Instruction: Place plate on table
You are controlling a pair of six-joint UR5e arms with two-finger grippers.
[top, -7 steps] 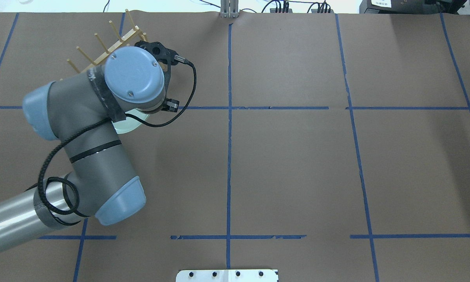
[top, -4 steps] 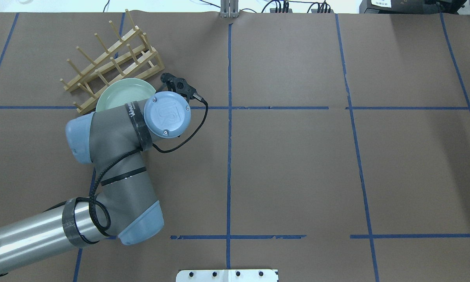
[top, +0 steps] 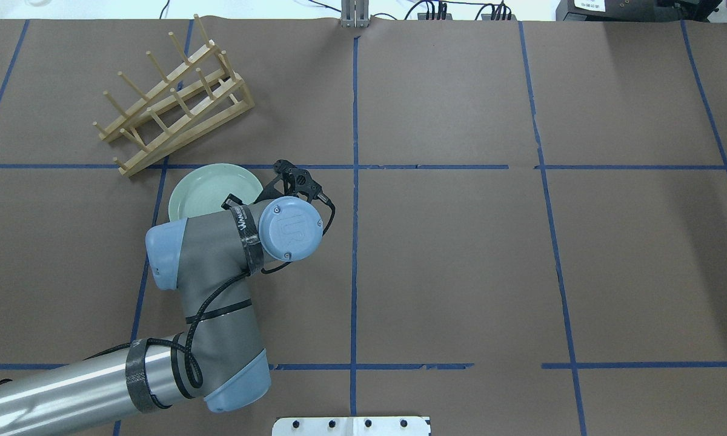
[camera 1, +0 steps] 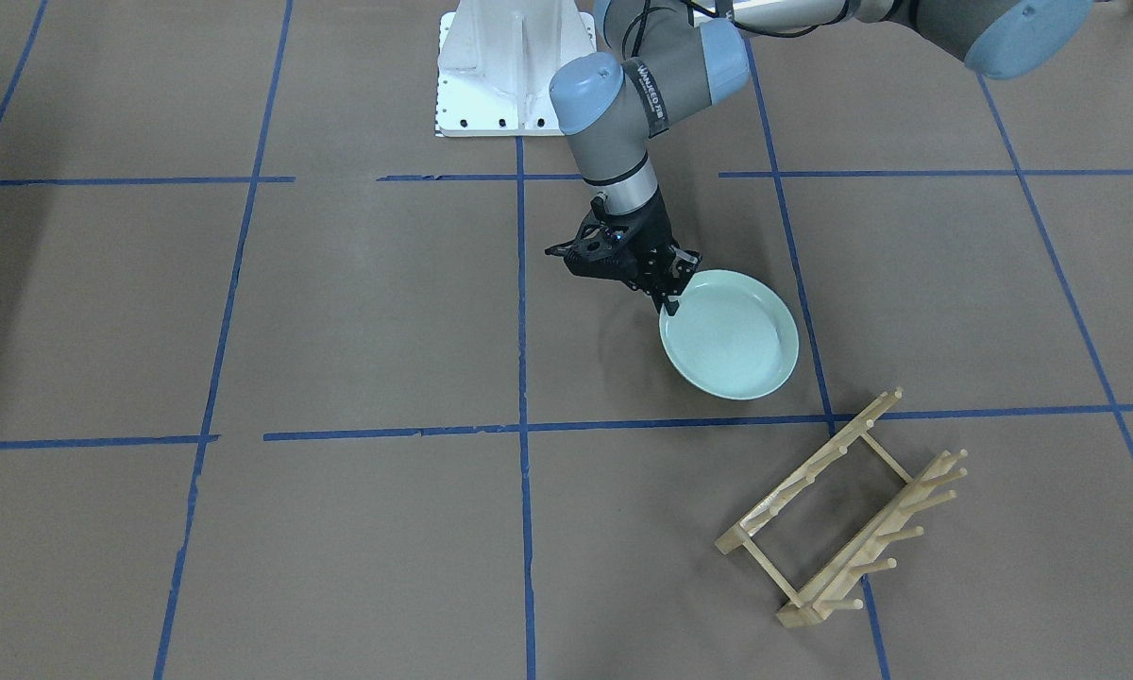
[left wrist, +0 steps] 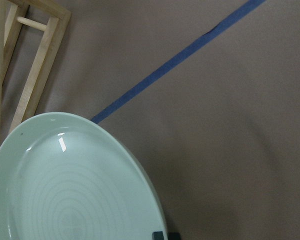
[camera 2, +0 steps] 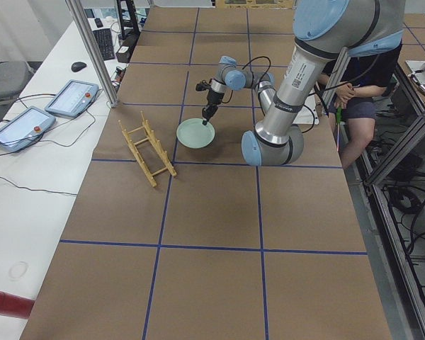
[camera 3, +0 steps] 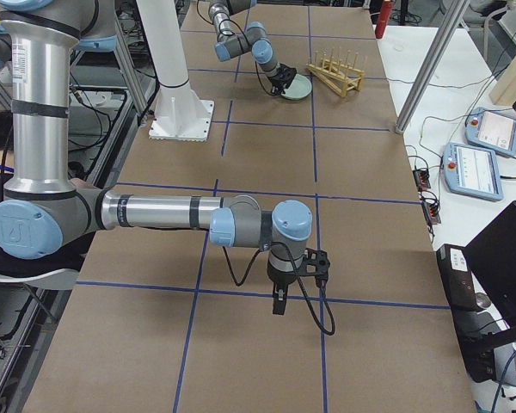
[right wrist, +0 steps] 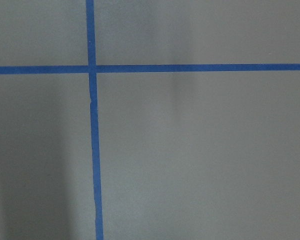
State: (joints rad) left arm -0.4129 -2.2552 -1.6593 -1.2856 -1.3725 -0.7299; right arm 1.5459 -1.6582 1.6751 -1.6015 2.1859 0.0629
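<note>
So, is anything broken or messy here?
Nothing's broken or spilled. The wooden dish rack sits crooked to the blue tape lines, and some have gaps. The left gripper holds the plate by its rim.

Even, diffuse overhead light; sharp exterior views. A soft shadow falls on the table (camera 1: 614,359) just beside the left gripper (camera 1: 670,300); small glare streaks mark the plate (left wrist: 80,190) ahead of it.

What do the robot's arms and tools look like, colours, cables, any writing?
Both arms are tubular: silver metal links, dark grey joint housings, pale blue caps. The left arm has a black band with white lettering; a black cable runs to the black left tool. The right arm looks alike, with a black cable looping by the black right tool.
</note>
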